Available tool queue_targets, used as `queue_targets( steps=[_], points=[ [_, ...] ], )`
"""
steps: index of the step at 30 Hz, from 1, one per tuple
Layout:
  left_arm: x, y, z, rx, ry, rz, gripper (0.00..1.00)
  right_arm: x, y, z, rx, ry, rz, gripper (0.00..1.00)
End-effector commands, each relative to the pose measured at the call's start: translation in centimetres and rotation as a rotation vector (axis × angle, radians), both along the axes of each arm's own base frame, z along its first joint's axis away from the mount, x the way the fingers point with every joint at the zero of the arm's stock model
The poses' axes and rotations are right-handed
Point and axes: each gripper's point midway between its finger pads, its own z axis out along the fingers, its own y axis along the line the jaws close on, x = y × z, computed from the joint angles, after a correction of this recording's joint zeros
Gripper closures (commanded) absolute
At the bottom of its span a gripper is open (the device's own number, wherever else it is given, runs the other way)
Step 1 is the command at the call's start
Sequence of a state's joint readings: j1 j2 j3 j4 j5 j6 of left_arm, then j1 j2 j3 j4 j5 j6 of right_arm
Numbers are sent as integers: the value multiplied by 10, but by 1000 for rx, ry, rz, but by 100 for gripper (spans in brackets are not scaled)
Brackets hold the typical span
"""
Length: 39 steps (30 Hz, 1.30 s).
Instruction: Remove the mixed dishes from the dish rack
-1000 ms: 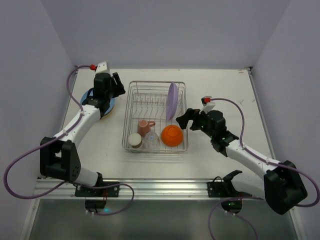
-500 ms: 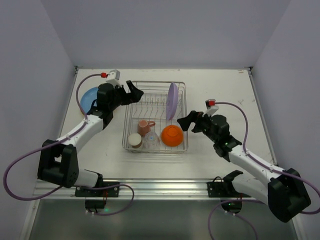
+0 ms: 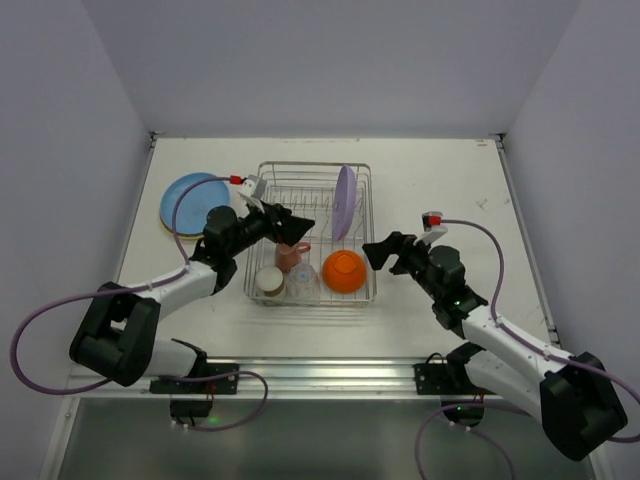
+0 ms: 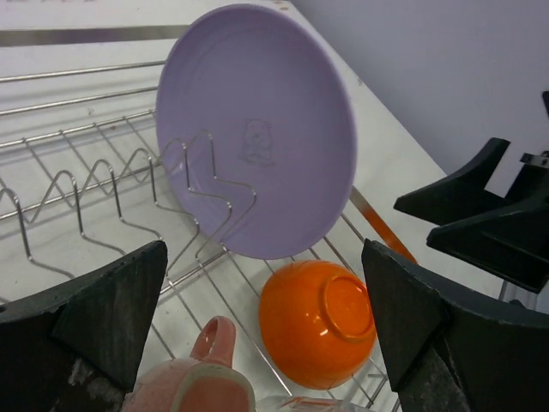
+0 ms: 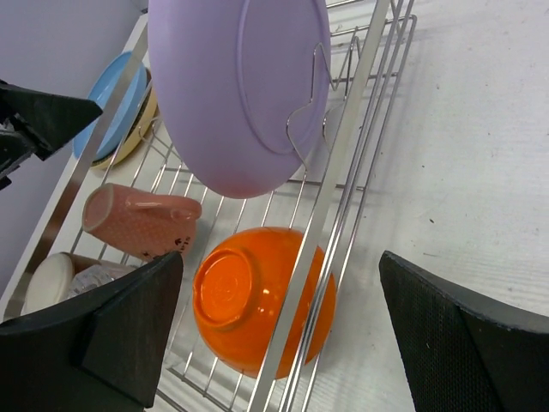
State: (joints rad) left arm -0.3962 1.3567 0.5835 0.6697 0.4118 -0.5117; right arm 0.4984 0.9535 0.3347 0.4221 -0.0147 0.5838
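My left gripper (image 3: 290,226) has its jaws spread wide with nothing between them. It hangs over the near-left part of the dish rack (image 3: 262,215), just above the pink mug (image 4: 193,386), and looks across at the lavender plate (image 4: 257,146). My right gripper (image 3: 380,250) is just as wide apart and just as empty, sitting outside the rack's right wall beside the orange bowl (image 4: 319,322) and facing it. Both arms reach in low from their bases, forearms slanting toward the rack from either side, wrists turned inward. By my reckoning the job is partly done. A light-blue plate (image 3: 190,192) lies out on the table (image 3: 440,180) at the far left, on top of a yellowish rim; how many plates are stacked beneath it I cannot tell. Five things remain in the rack: the lavender plate upright in the prongs at the far right, the bowl upside down at the near right, the mug upside down, and the cream cup (image 3: 269,281) and clear glass (image 3: 303,282) along the near edge.
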Motion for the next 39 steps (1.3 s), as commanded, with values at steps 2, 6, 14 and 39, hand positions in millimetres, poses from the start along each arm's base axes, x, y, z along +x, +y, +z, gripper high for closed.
queue_targets(
  steps=[2, 6, 14, 39],
  points=[
    [-29, -19, 56, -102, -263, -167, 0, -2, -7, 19, 64, -107, -34, 1],
    [-36, -26, 58, -105, -312, -207, 0, -19, -6, 31, 138, -183, 5, 1],
    [-50, -49, 55, -93, -343, -294, 0, -11, -6, 29, 98, -177, -6, 1],
    [-26, -99, -15, -25, -148, -342, 10, -7, 0, 35, 97, -155, 10, 1]
  ],
)
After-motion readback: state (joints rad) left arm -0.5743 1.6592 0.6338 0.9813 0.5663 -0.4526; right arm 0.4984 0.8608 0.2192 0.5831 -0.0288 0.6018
